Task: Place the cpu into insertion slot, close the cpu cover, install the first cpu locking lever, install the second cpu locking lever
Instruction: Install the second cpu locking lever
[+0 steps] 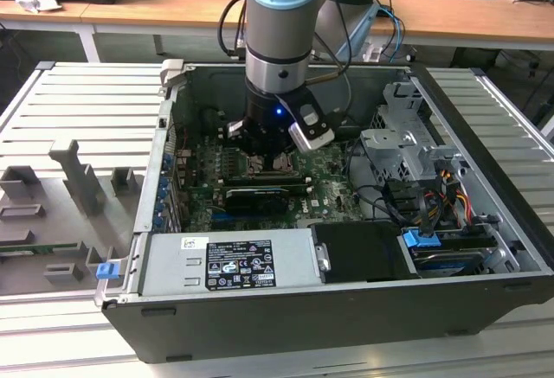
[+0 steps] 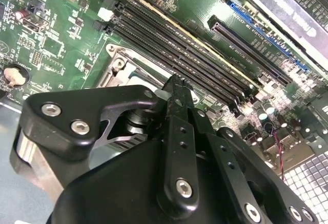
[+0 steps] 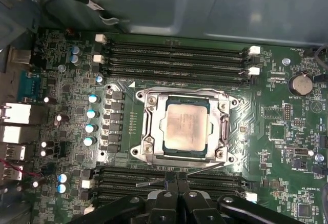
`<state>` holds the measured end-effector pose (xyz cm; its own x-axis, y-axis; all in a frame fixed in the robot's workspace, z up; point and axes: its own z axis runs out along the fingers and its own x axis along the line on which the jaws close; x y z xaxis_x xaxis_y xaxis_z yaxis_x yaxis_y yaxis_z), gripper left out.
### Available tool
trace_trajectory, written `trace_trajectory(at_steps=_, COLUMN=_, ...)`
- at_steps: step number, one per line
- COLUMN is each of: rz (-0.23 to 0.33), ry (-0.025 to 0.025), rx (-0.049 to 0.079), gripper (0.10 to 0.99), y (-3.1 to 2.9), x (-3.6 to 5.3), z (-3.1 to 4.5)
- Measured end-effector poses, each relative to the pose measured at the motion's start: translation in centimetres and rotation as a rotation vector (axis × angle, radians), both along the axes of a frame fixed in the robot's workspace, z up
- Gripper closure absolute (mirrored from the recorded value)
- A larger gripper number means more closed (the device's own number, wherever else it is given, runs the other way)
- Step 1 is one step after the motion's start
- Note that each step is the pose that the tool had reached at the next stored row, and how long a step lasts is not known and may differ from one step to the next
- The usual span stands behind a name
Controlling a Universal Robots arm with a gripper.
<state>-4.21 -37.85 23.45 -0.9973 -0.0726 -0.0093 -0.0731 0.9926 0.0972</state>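
The arm is reaching down into an open computer case lying on its side on a slatted grey tabletop. The hand is hovering just over the green motherboard; in the first wrist view its two black fingers are lying pressed together, flat against each other, pinching nothing.

The cpu is sitting in the insertion slot, pale tan-silver face up, just ahead of the fingertips. The cpu cover is lying down flat around the chip, its window framing the metal face. A thin wire locking lever is running slantwise between the fingertips and the socket's near edge, lying over the memory slots directly beneath the hand; whether it is latched cannot be told. A second bank of memory slots is lying beyond the socket, on its far side from the hand.

In the second wrist view the closed fingers are pointing down at the socket's metal frame, with long black memory slots alongside.

In the exterior view the hand is hanging over the socket area, with a black expansion card just in front of it and a grey power supply nearer the camera.
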Motion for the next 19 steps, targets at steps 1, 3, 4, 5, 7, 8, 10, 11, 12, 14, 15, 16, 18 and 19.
trace_trajectory(at_steps=1, rz=0.000, ry=0.0001, rx=0.000, gripper=0.980, y=0.00, x=-0.01, z=-0.03)
trace_trajectory(at_steps=3, rz=0.000, ry=0.0001, rx=0.000, gripper=0.980, y=0.00, x=-0.04, z=-0.11)
trace_trajectory(at_steps=4, rz=0.000, ry=0.0001, rx=0.000, gripper=0.980, y=-0.01, x=-0.06, z=-0.15)
trace_trajectory(at_steps=5, rz=0.000, ry=0.0002, rx=0.000, gripper=0.980, y=-0.02, x=-0.13, z=-0.21)
trace_trajectory(at_steps=7, rz=0.000, ry=0.0000, rx=0.001, gripper=0.980, y=-0.02, x=-0.21, z=-0.35)
trace_trajectory(at_steps=8, rz=0.000, ry=0.0000, rx=0.003, gripper=0.980, y=-0.09, x=-0.31, z=-0.61)
trace_trajectory(at_steps=10, rz=0.000, ry=0.0001, rx=0.005, gripper=0.980, y=-0.11, x=-0.57, z=-1.13)
trace_trajectory(at_steps=11, rz=0.000, ry=0.0001, rx=0.006, gripper=0.980, y=-0.12, x=-0.74, z=-1.25)
trace_trajectory(at_steps=12, rz=0.001, ry=0.0001, rx=0.008, gripper=0.980, y=-0.14, x=-0.95, z=-1.33)
trace_trajectory(at_steps=14, rz=0.002, ry=0.0001, rx=0.015, gripper=0.980, y=-0.21, x=-1.67, z=-1.58)
trace_trajectory(at_steps=15, rz=0.003, ry=0.0000, rx=0.018, gripper=0.980, y=-0.22, x=-1.89, z=-1.67)
trace_trajectory(at_steps=16, rz=0.003, ry=0.0000, rx=0.018, gripper=0.980, y=-0.22, x=-2.08, z=-1.73)
trace_trajectory(at_steps=18, rz=0.004, ry=0.0001, rx=0.019, gripper=0.980, y=-0.23, x=-2.28, z=-1.83)
trace_trajectory(at_steps=19, rz=0.005, ry=0.0002, rx=0.022, gripper=0.980, y=-0.26, x=-2.40, z=-1.89)
